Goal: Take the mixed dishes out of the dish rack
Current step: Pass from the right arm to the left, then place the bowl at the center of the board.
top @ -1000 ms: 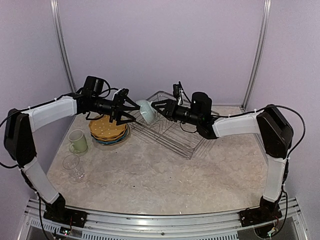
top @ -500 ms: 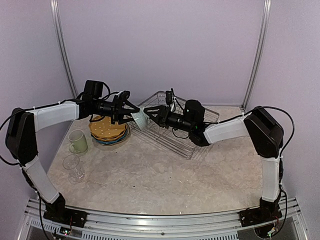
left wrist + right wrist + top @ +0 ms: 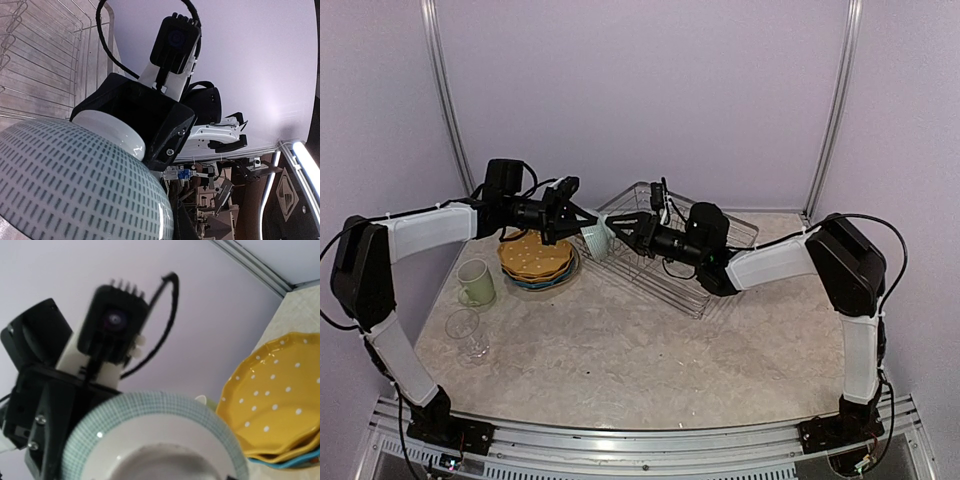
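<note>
Bowl [image 3: 595, 238], small and pale blue, is in mid-air between the two arms, above the tabletop [image 3: 620, 350] and between the dish rack [image 3: 692, 285] and the stacked plates [image 3: 534, 262]. Left end effector [image 3: 578, 229] is clenched on its rim; right end effector [image 3: 617, 232] grasps it at the foot side. Judged light, rigid, glazed, slippery and breakable if dropped. Best hold: pinch the thin wall at the rim, fingers seated deep.

Pale gridded bowl [image 3: 595, 240] aloft, on edge, just left of wire rack [image 3: 705, 290]. Orange dotted plates [image 3: 532, 258] stacked further left; green mug [image 3: 477, 283] and clear glass [image 3: 468, 333] upright nearer.
</note>
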Action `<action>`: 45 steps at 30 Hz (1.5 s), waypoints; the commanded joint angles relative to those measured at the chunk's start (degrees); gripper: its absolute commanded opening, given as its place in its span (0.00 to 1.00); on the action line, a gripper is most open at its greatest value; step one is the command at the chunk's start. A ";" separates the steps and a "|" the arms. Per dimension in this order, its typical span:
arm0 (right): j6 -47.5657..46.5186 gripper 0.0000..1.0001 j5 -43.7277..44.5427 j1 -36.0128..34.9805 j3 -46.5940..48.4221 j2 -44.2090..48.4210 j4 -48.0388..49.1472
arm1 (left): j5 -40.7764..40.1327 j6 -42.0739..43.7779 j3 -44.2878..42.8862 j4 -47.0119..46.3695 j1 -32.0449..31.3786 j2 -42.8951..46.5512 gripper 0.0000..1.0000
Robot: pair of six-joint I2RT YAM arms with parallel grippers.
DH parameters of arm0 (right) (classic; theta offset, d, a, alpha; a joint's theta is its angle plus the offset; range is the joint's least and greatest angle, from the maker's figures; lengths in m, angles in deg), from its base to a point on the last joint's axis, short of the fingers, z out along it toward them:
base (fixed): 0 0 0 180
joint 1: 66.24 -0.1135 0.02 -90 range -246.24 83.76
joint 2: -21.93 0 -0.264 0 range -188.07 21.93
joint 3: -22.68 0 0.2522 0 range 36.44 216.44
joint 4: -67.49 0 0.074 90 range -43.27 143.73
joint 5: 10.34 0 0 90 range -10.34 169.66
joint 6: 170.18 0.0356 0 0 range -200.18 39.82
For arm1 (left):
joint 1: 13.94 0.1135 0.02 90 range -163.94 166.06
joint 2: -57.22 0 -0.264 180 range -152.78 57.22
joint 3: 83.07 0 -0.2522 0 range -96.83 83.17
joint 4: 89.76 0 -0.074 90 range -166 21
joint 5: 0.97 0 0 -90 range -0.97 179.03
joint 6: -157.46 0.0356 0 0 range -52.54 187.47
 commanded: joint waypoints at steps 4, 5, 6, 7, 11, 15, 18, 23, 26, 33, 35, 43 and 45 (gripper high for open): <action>-0.93 0.16 0.74 -0.49 -1.66 1.32 5.58 | -0.73 4.65 -1.60 5.51 0.05 -0.70 0.00; -1.35 0.22 0.95 -0.50 -2.22 1.90 5.38 | -1.32 5.68 -2.04 7.00 0.03 -0.45 0.00; -2.05 0.28 1.19 -0.48 -3.00 2.90 4.94 | -2.06 6.96 -2.55 8.56 -0.03 -0.26 0.00; -2.69 0.34 2.02 -0.40 -3.86 3.85 4.11 | -2.88 8.87 -3.11 10.37 -0.08 0.11 0.00; -6.10 0.62 4.53 0.11 -6.41 7.64 -2.07 | -7.16 15.34 -6.36 18.85 -0.76 1.51 0.00; -7.27 0.82 5.30 1.54 -9.69 10.61 -4.76 | -10.97 18.54 -8.83 24.46 -1.28 2.71 0.00; -8.16 0.88 6.36 2.44 -13.01 13.63 -5.18 | -15.28 20.13 -11.96 31.90 -1.48 2.63 0.00; -15.48 0.93 10.52 2.83 -14.67 19.84 -14.11 | -24.11 21.84 -9.97 39.75 -1.83 4.09 0.00; -19.56 0.95 13.73 2.85 -14.92 23.16 -19.46 | -31.68 23.11 -7.11 43.91 -3.05 7.40 0.00; -24.75 0.98 19.88 2.80 -16.10 28.71 -25.77 | -52.29 23.01 -0.80 53.53 -10.04 11.84 0.00; -25.52 0.98 20.92 2.79 -16.47 29.62 -26.69 | -56.87 21.78 1.46 55.04 -11.62 12.13 0.00; -28.16 0.99 24.31 2.79 -18.71 33.35 -29.92 | -71.24 16.76 3.32 62.59 -18.23 3.74 0.00; -28.87 0.99 26.11 2.81 -19.29 34.66 -30.86 | -73.39 16.45 2.74 63.79 -19.75 0.83 0.00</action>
